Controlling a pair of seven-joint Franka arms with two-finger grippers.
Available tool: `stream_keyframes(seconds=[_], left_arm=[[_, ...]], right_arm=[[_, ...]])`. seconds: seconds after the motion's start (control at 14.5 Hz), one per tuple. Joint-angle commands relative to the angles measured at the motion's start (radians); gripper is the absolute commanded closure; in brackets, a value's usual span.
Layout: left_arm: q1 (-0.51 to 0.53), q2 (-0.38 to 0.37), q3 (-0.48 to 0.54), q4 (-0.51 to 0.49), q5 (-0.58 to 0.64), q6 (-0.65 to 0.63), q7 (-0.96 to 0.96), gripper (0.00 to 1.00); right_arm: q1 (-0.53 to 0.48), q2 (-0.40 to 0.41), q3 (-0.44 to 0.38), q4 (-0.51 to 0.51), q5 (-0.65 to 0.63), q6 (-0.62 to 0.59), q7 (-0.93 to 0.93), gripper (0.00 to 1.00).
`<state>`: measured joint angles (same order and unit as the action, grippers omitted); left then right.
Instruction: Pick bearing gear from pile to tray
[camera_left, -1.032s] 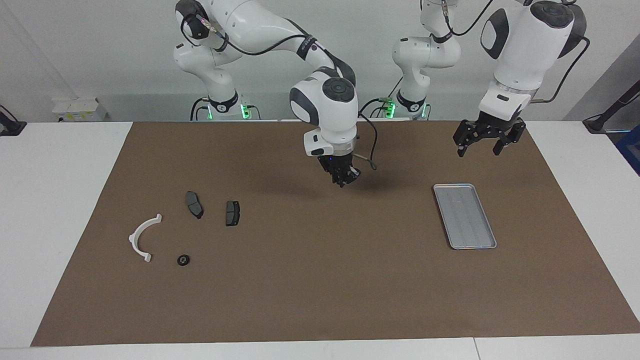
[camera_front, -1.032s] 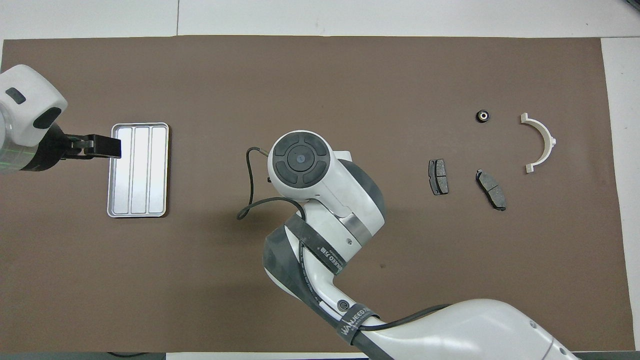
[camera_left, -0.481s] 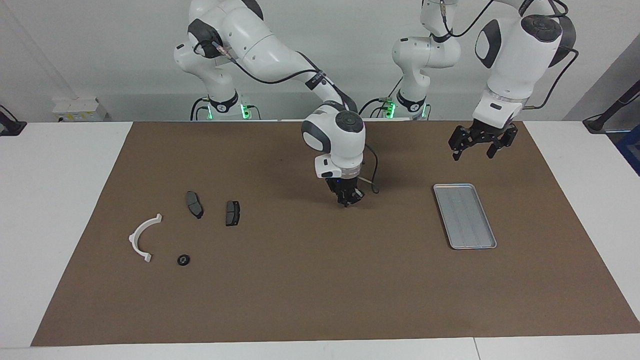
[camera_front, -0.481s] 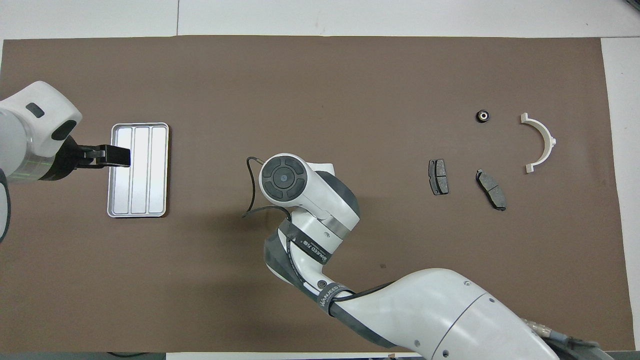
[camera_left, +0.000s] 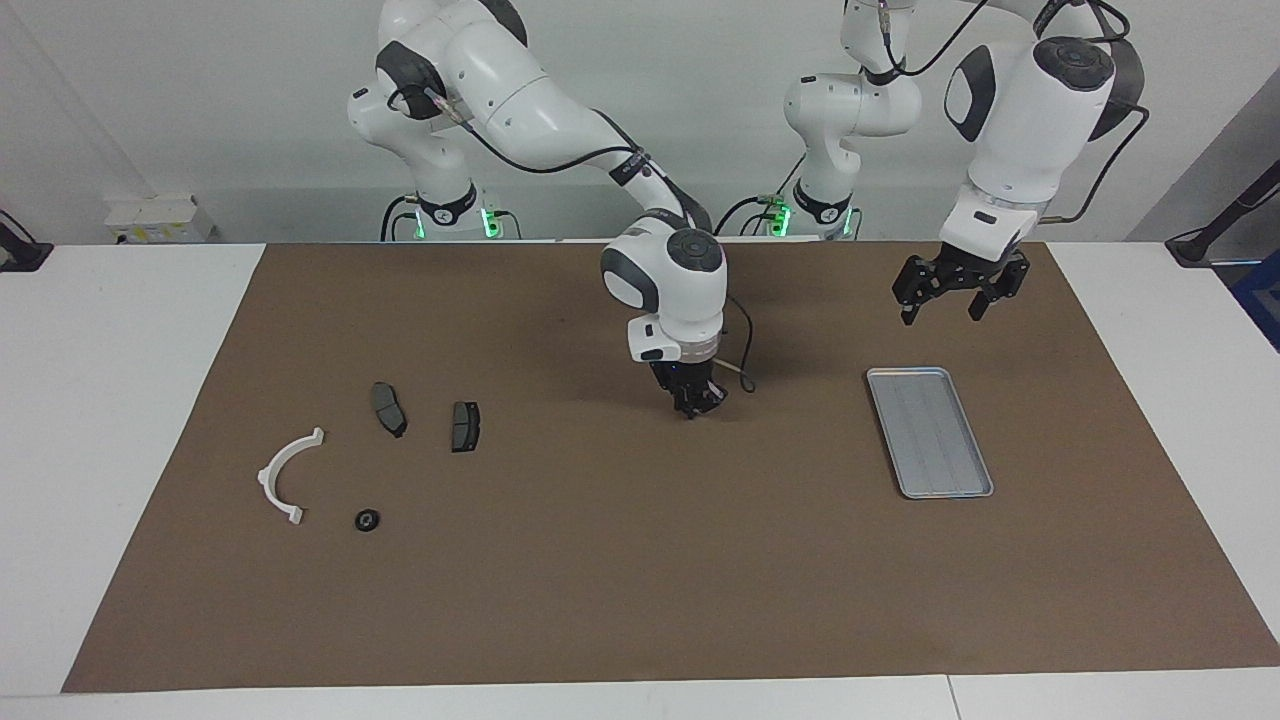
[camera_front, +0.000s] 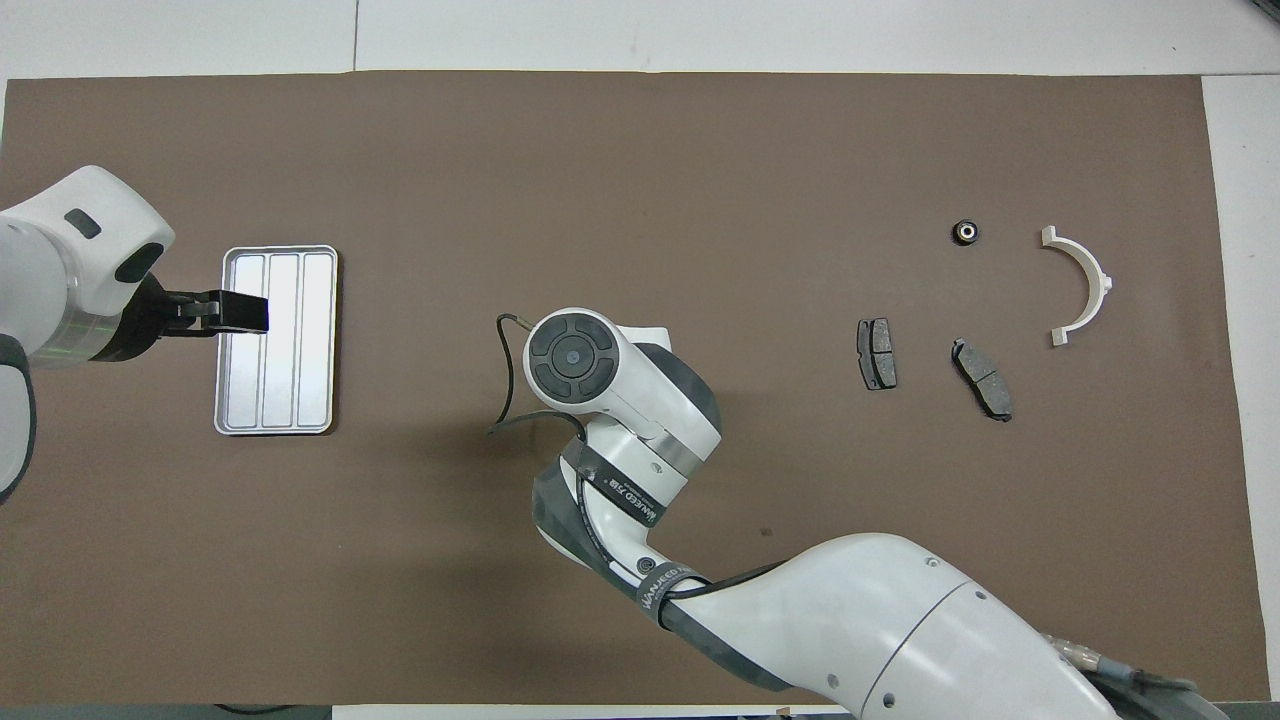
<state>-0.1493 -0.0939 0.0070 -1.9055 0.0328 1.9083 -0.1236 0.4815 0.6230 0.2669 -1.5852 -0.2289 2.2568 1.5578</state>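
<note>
A brown mat (camera_left: 640, 560) is spread over the surface, and the silver ribbed tray (camera_left: 929, 432) is taken as the landmark. The right gripper (camera_left: 692, 405) is held low over the bare mat beside the tray, toward the right arm's end; whether it is holding anything cannot be told. The left gripper (camera_left: 948, 290) is raised above the tray, its fingers spread wide. Well apart from the tray, at the right arm's end, a small black bearing gear (camera_left: 367, 520) is seen beside a white half-ring bracket (camera_left: 283, 476), with two dark brake pads (camera_left: 388, 408) nearer the robots.
</note>
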Motion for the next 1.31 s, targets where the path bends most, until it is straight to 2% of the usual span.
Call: stream_keyframes(seconds=[0.0, 0.14, 0.34, 0.48, 0.55, 0.69, 0.89, 1.03, 1.24], left_arm=[[-0.01, -0.032, 0.004, -0.049, 0.009, 0.04, -0.043, 0.0], [-0.028, -0.023, 0.004, -0.043, 0.009, 0.038, -0.074, 0.0], [-0.12, 0.026, 0.002, 0.02, 0.009, 0.026, -0.226, 0.0], [-0.214, 0.1, 0.002, 0.106, 0.009, 0.021, -0.38, 0.01], [-0.28, 0.168, 0.004, 0.168, 0.01, 0.009, -0.462, 0.01], [-0.369, 0.27, 0.004, 0.238, 0.013, 0.018, -0.577, 0.02], [-0.429, 0.354, 0.001, 0.232, 0.007, 0.106, -0.649, 0.04], [-0.441, 0.396, -0.001, 0.186, 0.006, 0.184, -0.669, 0.05], [-0.443, 0.414, -0.002, 0.111, -0.011, 0.285, -0.683, 0.04]], right_arm=[[-0.021, -0.019, 0.003, 0.051, -0.032, -0.106, 0.016, 0.0], [-0.091, -0.038, 0.014, 0.129, -0.018, -0.234, -0.049, 0.0], [-0.226, -0.129, 0.02, 0.143, 0.067, -0.351, -0.316, 0.0], [-0.326, -0.147, 0.02, 0.143, 0.088, -0.411, -0.483, 0.0], [-0.372, -0.147, 0.018, 0.143, 0.088, -0.422, -0.552, 0.0], [-0.472, -0.147, 0.018, 0.114, 0.086, -0.401, -0.658, 0.0], [-0.584, -0.147, 0.017, 0.061, 0.074, -0.346, -0.835, 0.0], [-0.621, -0.143, 0.014, 0.012, 0.059, -0.272, -0.909, 0.0], [-0.682, -0.111, 0.014, -0.048, -0.006, -0.14, -0.99, 0.0]])
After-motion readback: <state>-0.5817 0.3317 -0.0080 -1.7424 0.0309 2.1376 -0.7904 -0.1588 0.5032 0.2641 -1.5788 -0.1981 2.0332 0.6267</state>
